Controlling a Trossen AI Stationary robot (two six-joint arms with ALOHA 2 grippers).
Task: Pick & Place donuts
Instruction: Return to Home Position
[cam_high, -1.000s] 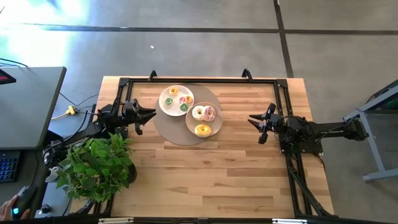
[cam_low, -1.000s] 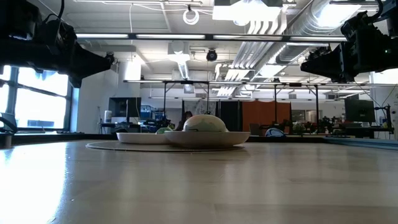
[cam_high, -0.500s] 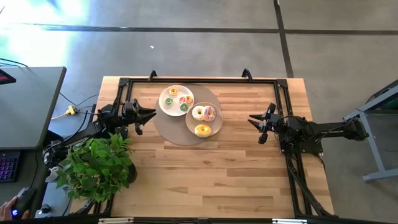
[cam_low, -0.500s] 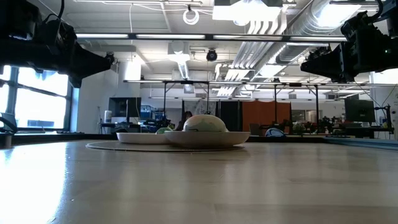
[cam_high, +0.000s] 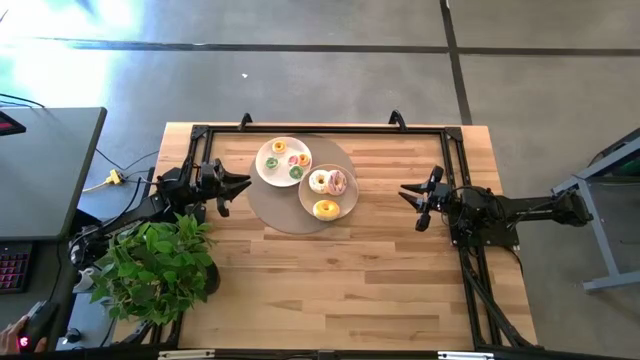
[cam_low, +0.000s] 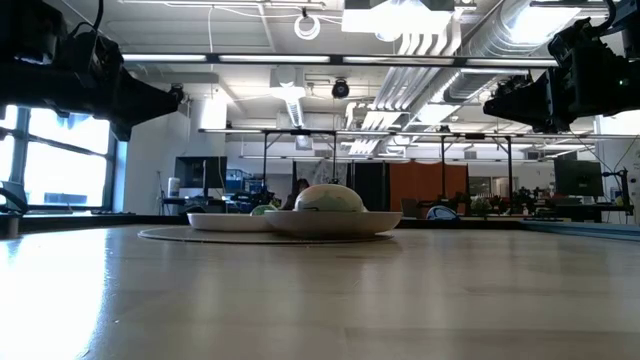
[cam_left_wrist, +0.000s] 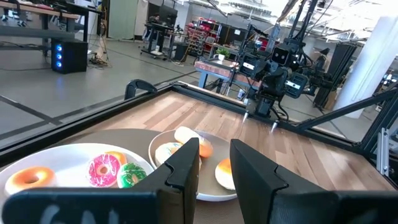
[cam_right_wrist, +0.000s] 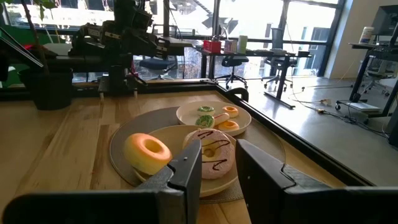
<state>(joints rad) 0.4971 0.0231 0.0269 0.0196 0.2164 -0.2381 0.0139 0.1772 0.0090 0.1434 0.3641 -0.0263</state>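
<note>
Nearest, only bare boards of the light wooden table (cam_high: 350, 290), with a leafy green potted plant (cam_high: 155, 265) at the near left corner, well clear of the work.

Farther in, the left gripper (cam_left_wrist: 216, 148) at the table's left side and the right gripper (cam_right_wrist: 219, 148) at its right, facing each other across the plates and held above the wood in the low view. Fingers of both spread apart and released, gripping nothing. Probably parked wide so as not to brush the plates.

Between them, toward the far edge, a round grey mat (cam_high: 270, 205) bearing both plates. On the nearer round beige plate (cam_high: 347, 202), three larger toy donuts packed close:
- yellow-orange ring (cam_high: 326, 209)
- white-frosted ring (cam_high: 319, 181)
- pink-frosted ring with dark drizzle (cam_high: 338, 182)

Just behind and leftward, rim against rim or nearly so, the round white plate (cam_high: 278, 181) with the small pieces:
- two small orange rings (cam_high: 279, 147)
- small pink ring (cam_high: 293, 159)
- tiny green ring (cam_high: 271, 163)
- second tiny green ring (cam_high: 296, 172)

Apparently sorted by size. No donut loose on the boards, so placing judged complete.

Beyond, a black frame rail (cam_high: 320, 127), then grey floor (cam_high: 300, 70).
</note>
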